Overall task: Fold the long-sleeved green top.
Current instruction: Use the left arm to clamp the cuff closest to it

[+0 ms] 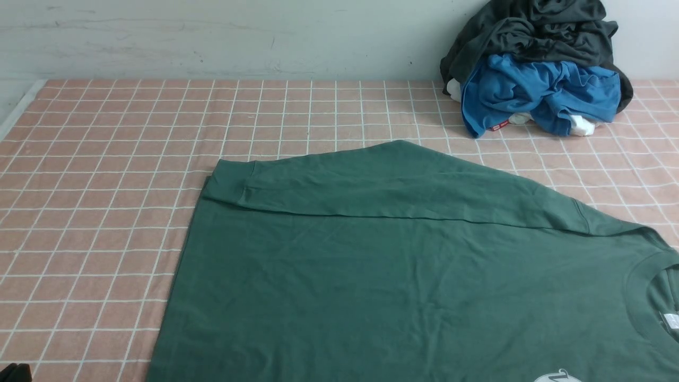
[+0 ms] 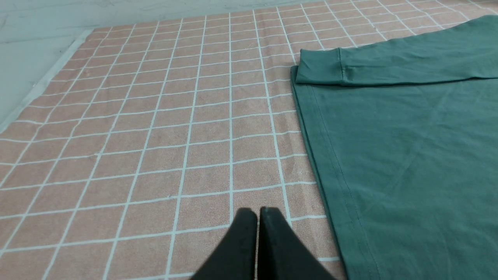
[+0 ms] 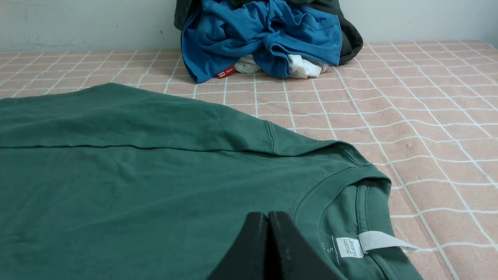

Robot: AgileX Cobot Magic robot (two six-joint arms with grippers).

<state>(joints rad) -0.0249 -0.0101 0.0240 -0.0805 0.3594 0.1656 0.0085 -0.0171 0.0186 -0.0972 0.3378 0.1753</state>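
The green long-sleeved top (image 1: 403, 276) lies flat on the pink checked cloth, collar (image 1: 644, 297) at the right and hem toward the left. Its far sleeve (image 1: 382, 183) is folded in across the body, cuff (image 1: 228, 183) near the hem corner. In the left wrist view my left gripper (image 2: 258, 212) is shut and empty over the bare cloth, beside the top's hem edge (image 2: 323, 155). The right gripper (image 3: 267, 215) is shut and empty above the top's chest, just short of the collar (image 3: 338, 182) and the white neck label (image 3: 350, 247). Only a bit of the left gripper shows in the front view.
A pile of clothes sits at the back right against the wall: a bright blue garment (image 1: 536, 93) under a dark grey-black one (image 1: 530, 32). The pink checked cloth (image 1: 106, 175) covers the table; its back edge (image 1: 21, 106) runs along the wall.
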